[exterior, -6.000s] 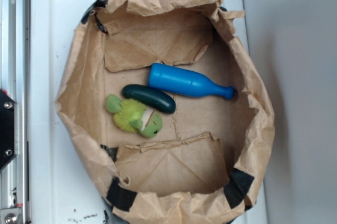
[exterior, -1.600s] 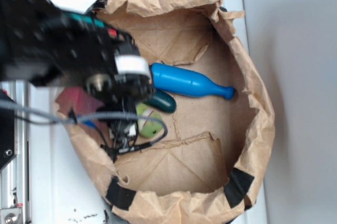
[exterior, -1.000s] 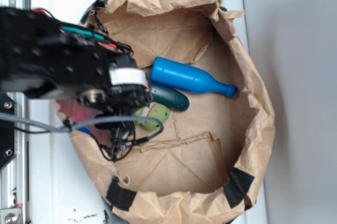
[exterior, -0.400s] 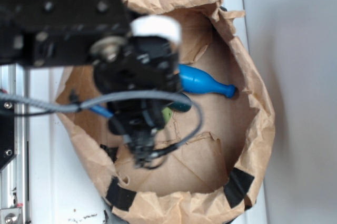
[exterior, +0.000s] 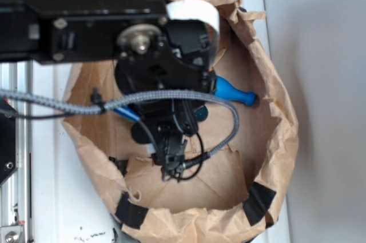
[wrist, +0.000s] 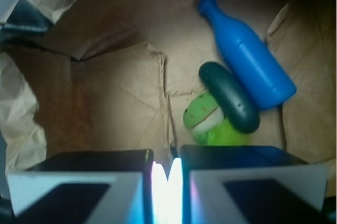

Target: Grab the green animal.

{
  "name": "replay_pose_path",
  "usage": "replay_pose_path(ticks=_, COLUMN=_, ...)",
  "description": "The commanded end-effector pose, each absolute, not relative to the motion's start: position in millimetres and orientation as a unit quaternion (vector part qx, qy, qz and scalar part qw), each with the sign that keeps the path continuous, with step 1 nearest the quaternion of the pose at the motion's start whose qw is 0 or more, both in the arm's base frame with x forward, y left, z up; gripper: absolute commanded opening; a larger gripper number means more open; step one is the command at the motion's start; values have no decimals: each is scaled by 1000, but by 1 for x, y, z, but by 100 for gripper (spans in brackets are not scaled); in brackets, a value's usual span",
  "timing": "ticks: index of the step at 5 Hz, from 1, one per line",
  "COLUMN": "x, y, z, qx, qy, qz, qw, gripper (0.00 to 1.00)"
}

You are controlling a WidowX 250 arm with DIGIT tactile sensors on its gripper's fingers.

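1. In your wrist view the gripper (wrist: 167, 182) fills the bottom edge: two pale fingers (wrist: 79, 192) stand almost together, with only a thin bright slit between them and nothing caught in it. The pincer is clenched on air.
2. The plush (wrist: 210, 124) lies on the bag floor just past the right finger, toward 1 o'clock from the slit. You see its lime fuzz and its white face stripe; its lower part is hidden behind the finger. It is not between the fingers.
3. The cucumber (wrist: 230, 96) lies against the plush at its 1 o'clock side, touching it.
4. The bottle (wrist: 246, 55) lies just beyond the cucumber, its neck pointing to 11 o'clock and its fat end to 5 o'clock.
5. All three rest on the floor of the paper bag (wrist: 105, 92), whose crumpled wall rises at 9 o'clock.
6. In your exterior view the arm (exterior: 91, 20) covers the bag's middle. Only the bottle's neck (exterior: 234, 94) and a dark bit of the cucumber (exterior: 201, 114) show; the plush is hidden.
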State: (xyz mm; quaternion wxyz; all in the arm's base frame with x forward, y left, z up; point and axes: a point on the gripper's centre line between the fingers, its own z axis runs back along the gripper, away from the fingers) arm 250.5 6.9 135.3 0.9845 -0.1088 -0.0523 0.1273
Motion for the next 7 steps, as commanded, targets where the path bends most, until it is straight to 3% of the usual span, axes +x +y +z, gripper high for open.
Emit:
replay_pose_path(ticks=1, x=253, y=29, z=108, qx=-56, qy=-59, qz=111, qw=991, gripper=100)
replay_pose_path(ticks=2, x=246, y=37, z=95, qx=-22, qy=-43, qz=105, qw=993, gripper=100)
replay_pose_path(ticks=3, x=241, y=38, z=82, qx=-10, qy=-46, qz=93, qw=995, gripper=100)
replay_pose_path(ticks=5, x=240, y=29, z=36, qx=-34, qy=-57, qz=67, qw=996, gripper=100)
replay_pose_path(ticks=6, x=243, y=27, z=19, qx=-25, qy=-43, qz=63, qw=997, gripper=100)
replay_pose_path(ticks=7, x=242, y=27, z=17, qx=-21, qy=-51, qz=68, qw=996, gripper=53)
